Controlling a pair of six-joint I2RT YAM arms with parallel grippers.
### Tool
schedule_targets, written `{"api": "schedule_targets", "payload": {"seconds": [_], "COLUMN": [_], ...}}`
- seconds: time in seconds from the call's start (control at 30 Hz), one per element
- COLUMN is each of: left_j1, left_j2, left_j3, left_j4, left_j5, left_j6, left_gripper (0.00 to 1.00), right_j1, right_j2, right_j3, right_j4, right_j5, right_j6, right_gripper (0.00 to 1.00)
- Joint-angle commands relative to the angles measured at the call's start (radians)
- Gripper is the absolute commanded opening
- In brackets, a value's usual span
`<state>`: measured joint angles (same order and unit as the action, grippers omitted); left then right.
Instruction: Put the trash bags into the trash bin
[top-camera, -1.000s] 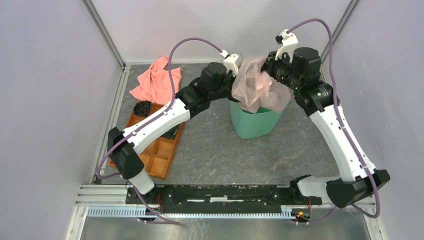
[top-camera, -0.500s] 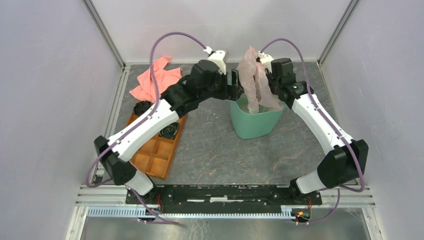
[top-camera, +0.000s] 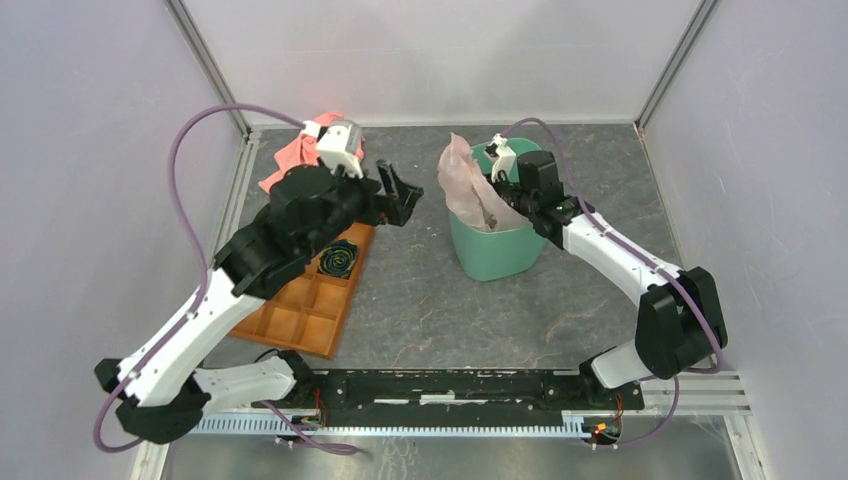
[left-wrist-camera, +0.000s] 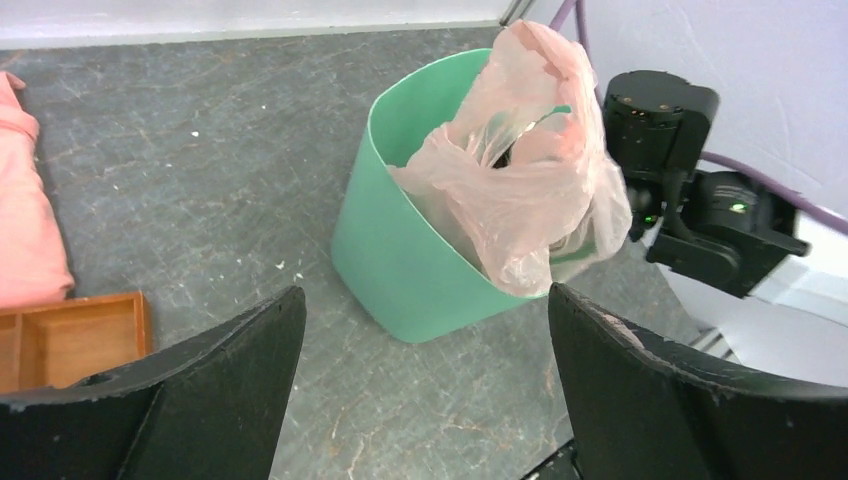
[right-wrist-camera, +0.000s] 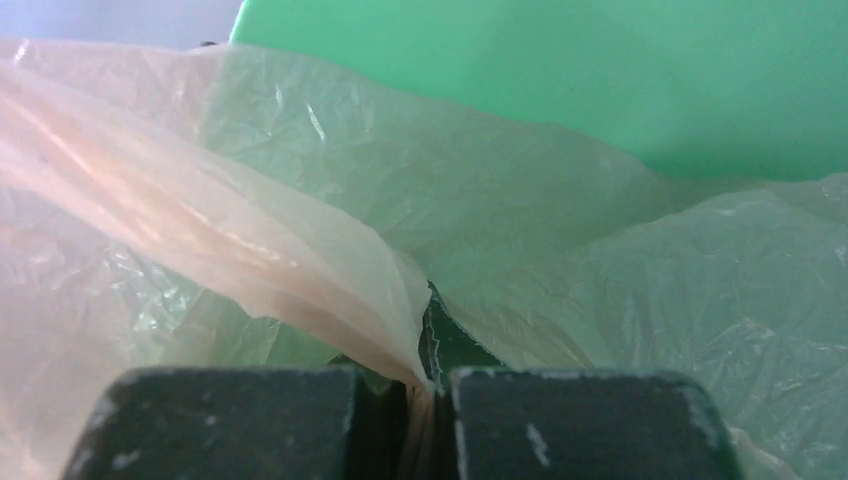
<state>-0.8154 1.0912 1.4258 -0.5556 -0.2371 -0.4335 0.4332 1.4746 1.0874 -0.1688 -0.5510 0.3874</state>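
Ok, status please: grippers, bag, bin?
Left gripper open, empty, apart from trash bin. Right gripper shut on trash bag at bin mouth. Bag partly inside, top above rim. Nothing blocking.

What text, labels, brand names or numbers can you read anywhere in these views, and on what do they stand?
None can be read.
No print shows on the trash bag, the trash bin, the orange tray or the pink cloth.
The left arm and the right arm carry no legible markings; any there are too small to make out.
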Motion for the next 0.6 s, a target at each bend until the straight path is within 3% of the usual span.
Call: {"api": "schedule_targets", "payload": {"seconds": [0.0,0.23,0.4,0.57], "left_j1": [0.001,0.001,0.001,0.001], "left_j2": [-0.127,-0.112,-0.05,0.042], "left_j3": [-0.091,-0.045,0.041,0.122], "left_j4": [0.122,0.096,0.115,0.08], "left_j5": [0.039,0.098,0.213,0.185], "left_j6": [-0.091,-0.102,-0.101,-0.078], "left_gripper": [0.97,1.0,1.0,0.98], "right_j1": [0.047,0.148,0.158,0.158], "right_j2": [-0.022,-0.046,-0.044,-0.064], "right_j3": [-0.096,-0.127,-0.049,0.0], "right_j4": [0.404,0.515,0.316,0.223], "right_j5": [-0.078,0.066,0.178,0.207], "right_j6": [0.303,0.434,0.263,0.157], "right_gripper": [0.0,0.0,0.02,0.05]}}
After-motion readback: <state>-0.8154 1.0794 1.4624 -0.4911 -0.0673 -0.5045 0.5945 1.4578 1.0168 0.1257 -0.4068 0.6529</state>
